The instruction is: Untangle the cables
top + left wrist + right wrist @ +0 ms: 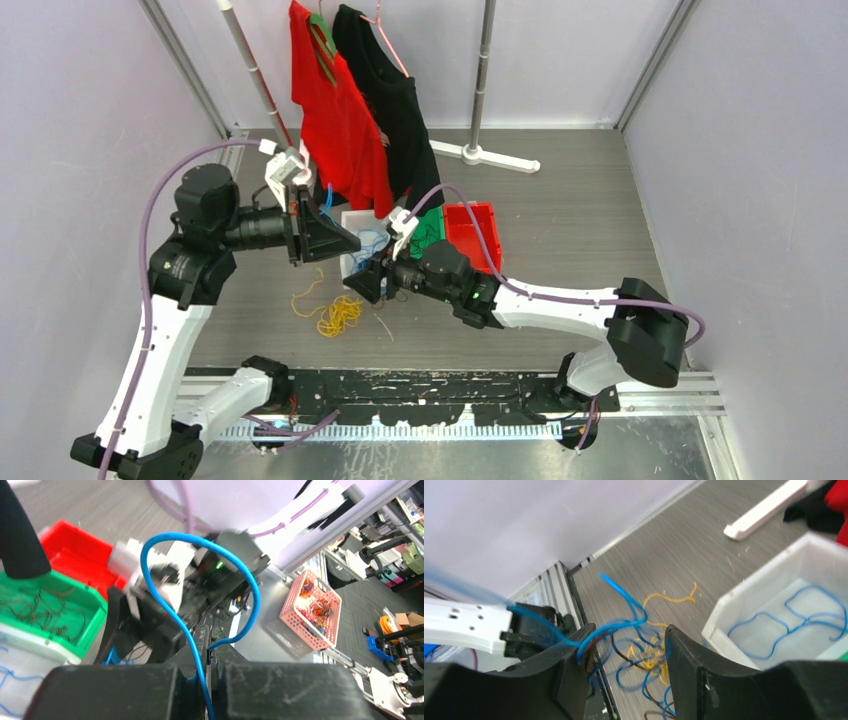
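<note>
Left pincer [208,667] clamps blue cable [192,535], its end cut off.

a robotics lab, with the scene set inside a built test cell. plain pale panel walls [90,100] are held in aluminium frame posts [185,65]. two white-and-black robot arms, the left arm [165,340] and the right arm [560,300], are bolted to a black mounting rail [430,385] at the near edge of a grey wood-grain table [570,210]. props stand on the table: a metal garment rack [485,70] with a red shirt [340,120] and a black shirt [395,100], and plastic sorting bins in red [475,225], green [75,595] and white [774,595]. past the cell, the left wrist view shows a pink parts basket [312,607], an orange coil [387,625] and a cardboard box [407,619] among other gear.
</note>
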Controlling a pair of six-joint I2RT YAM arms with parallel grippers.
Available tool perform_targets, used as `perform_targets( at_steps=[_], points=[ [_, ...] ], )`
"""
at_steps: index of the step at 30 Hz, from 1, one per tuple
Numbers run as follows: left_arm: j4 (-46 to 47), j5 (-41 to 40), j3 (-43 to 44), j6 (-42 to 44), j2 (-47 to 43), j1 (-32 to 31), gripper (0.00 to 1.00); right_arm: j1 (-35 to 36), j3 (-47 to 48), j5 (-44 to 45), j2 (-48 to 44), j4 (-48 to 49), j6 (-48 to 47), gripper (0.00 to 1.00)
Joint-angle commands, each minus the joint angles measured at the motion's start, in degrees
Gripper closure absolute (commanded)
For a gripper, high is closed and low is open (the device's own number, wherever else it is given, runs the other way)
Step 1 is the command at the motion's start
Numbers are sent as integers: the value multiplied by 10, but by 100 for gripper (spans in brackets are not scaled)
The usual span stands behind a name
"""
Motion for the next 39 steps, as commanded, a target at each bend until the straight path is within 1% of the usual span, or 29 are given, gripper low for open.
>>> perform_targets(
  at_steps=[1, 5, 9, 16, 20, 23, 26, 29, 31, 33, 36, 39],
  points=[
    [21, 36, 77, -36, 10, -2, 100, 2, -46, 21, 11, 64, 30, 43],
    [26, 34, 140, -44, 30, -2, 100, 3, -79, 25, 10, 78, 52, 43],
    [22, 16, 216, -31, 49, -2, 100, 4, -112, 37, 0, 90, 70, 42],
    [4, -50, 354, 9, 92, -2, 100, 9, -147, 36, 11, 98, 104, 42],
    [-1, -78, 446, 11, 119, -2, 100, 16, -158, 38, 27, 109, 118, 42],
    [-1, -94, 496, 21, 133, -2, 100, 18, -161, 44, 34, 105, 123, 45],
    [1, -125, 533, 58, 137, -2, 100, 19, -165, 45, 31, 92, 134, 46],
    [15, -156, 549, 97, 134, -2, 100, 22, -173, 46, 21, 79, 147, 45],
    [13, -160, 552, 108, 134, -2, 100, 22, -177, 44, 5, 68, 154, 41],
    [-3, -143, 546, 106, 134, -2, 100, 22, -175, 49, -25, 35, 155, 36],
    [-12, -117, 485, 88, 118, -2, 100, 22, -162, 67, -95, -35, 144, 29],
    [-14, -111, 382, 83, 83, -2, 100, 20, -144, 103, -163, -112, 124, 23]
  ],
)
